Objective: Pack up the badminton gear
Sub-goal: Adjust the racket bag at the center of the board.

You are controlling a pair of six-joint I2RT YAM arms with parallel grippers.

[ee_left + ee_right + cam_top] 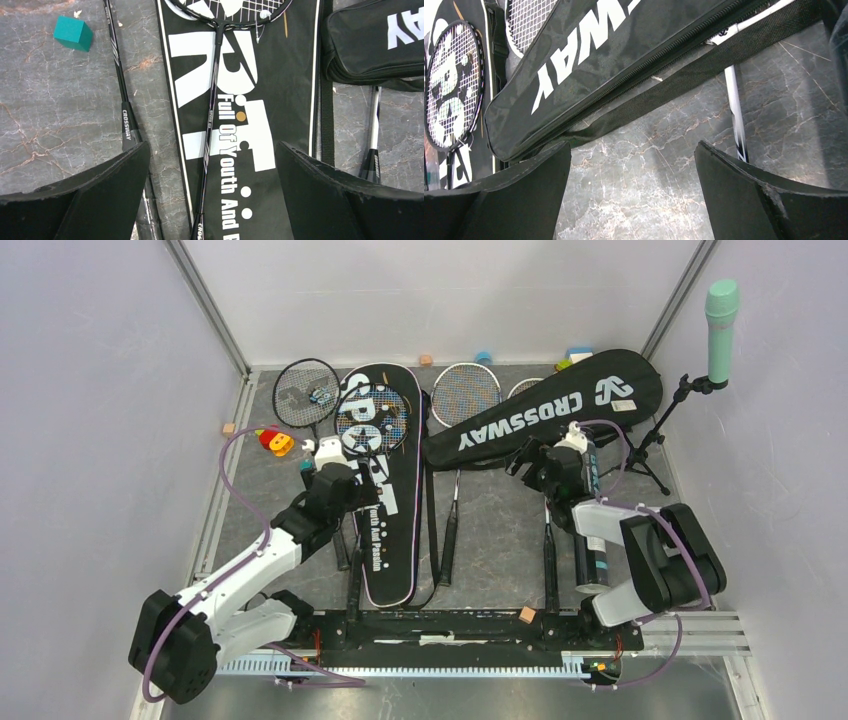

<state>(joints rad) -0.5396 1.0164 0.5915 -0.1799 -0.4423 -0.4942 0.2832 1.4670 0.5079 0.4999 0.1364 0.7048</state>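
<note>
L claw: jaws spread wide, nothing in them; hangs over the SPORT bag, w/ a racket shaft running up between the fingers.
R claw: likewise spread wide and empty; over bare table, just short of the CROSSWAY bag and its strap.
Gear location: SPORT bag lies flat at centre-left w/ that racket on top. Second racket is just left of it on the table. Third racket's head sits betw. the two bags. CROSSWAY bag lies slanted at the right, over other shafts.
Rackets, handling: prob. v. light, w/ a stiff frame. Thin shaft looks slick and apt to roll. Strings are fragile, so no pinching the head. Best hold: shaft near the grip, jaws across it.
Bags, handling: soft fabric, limp; prob. sag and fold when lifted, and slide on the smooth top. Best hold: pinch an edge by the zip, or the strap.
Zip state: cannot tell if either bag is open.
Not gear: teal block, mint mic; leave both.
</note>
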